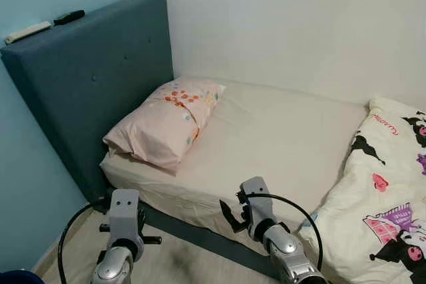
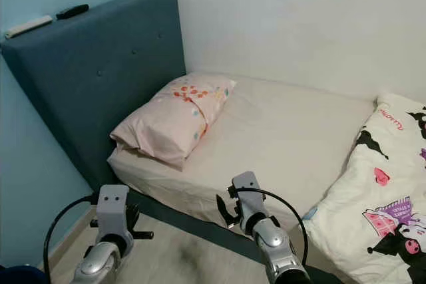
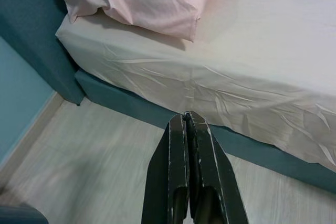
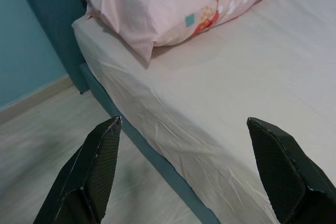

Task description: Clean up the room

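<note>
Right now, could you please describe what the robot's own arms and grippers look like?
Both arms are silver metal with rounded joints and grey boxy wrist housings. A black cable loops beside each wrist. The left gripper and right gripper each have two long, flat black tapered fingers as jaws, without visible markings.

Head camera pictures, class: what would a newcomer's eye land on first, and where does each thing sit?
First the pink pillow with its orange flower print, lying against the tall blue headboard at the head of the bed. Next the cartoon-print duvet bunched at the foot end, leaving the cream sheet bare between. On the headboard's top edge rest two remotes, one white, one black.
</note>
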